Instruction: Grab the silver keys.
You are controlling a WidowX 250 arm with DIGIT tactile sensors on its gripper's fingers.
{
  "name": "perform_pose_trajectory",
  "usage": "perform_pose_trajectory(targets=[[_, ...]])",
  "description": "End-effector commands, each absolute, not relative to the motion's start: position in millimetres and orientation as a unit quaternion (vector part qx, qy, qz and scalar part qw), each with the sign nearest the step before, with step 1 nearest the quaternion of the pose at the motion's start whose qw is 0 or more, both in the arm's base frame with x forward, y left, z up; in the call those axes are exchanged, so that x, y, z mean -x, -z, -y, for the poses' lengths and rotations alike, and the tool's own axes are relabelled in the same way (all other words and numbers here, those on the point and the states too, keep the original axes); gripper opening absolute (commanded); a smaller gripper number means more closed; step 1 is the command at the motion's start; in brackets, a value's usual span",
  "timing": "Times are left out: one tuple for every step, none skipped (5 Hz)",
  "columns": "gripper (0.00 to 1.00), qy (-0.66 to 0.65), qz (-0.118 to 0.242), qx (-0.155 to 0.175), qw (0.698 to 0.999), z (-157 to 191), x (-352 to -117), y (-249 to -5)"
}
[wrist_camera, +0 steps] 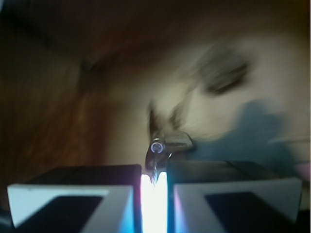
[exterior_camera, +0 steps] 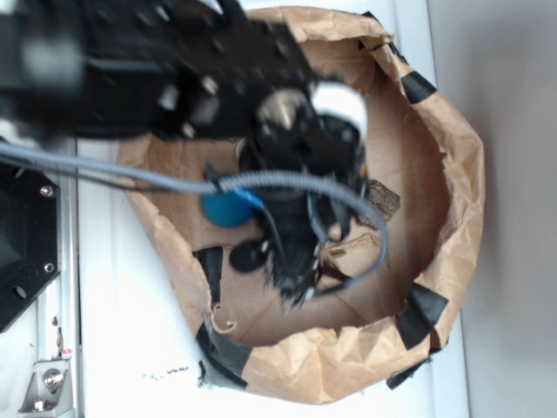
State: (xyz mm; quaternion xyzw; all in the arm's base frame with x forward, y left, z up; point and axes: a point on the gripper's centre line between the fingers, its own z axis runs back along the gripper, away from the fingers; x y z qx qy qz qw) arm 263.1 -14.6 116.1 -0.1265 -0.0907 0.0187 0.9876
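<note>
1. Pinching the silver keys (wrist_camera: 163,145) between nearly closed pads (wrist_camera: 73,194); only a thin bright slit left between the jaws, with the key tips wedged in it.
2. Held by the blade ends only, ring and remaining blades hanging clear ahead of the gripper (wrist_camera: 154,187). Shallow purchase; likely to slide out under a jolt or a quick lift.
3. Fanned and loose on the ring, by the look of it. Liable to swing, shift weight and lever the clamped blade free.
4. Smooth thin metal against flat pads; judged low on friction, prone to twisting within the grip.
5. Blurred in the wrist view, hence arm apparently in motion; exact count of blades caught not discernible.
6. Positioned inside the brown paper bag (exterior_camera: 452,174), above its floor, seen from the exterior view with the keys themselves hidden behind the arm (exterior_camera: 174,70).
7. Blue ball (exterior_camera: 228,207) just beside the gripper; grey cable (exterior_camera: 104,170) draped across the bag. Possible snag or knock on withdrawal.
</note>
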Motion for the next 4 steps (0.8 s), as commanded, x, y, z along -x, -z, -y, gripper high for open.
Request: perform_pose_trajectory(targets=[[0.00,-0.097,0.172,-0.006,0.980,27.7,-251.6,-181.3],[0.00,-0.098,0.114,0.012,0.988,27.2,-255.7,-185.2],[0.00,-0.120,0.083,0.025,0.989,20.5,-253.6,-183.9],[0.00,-0.132,0.069,0.030,0.988,19.5,-251.0,-182.7]])
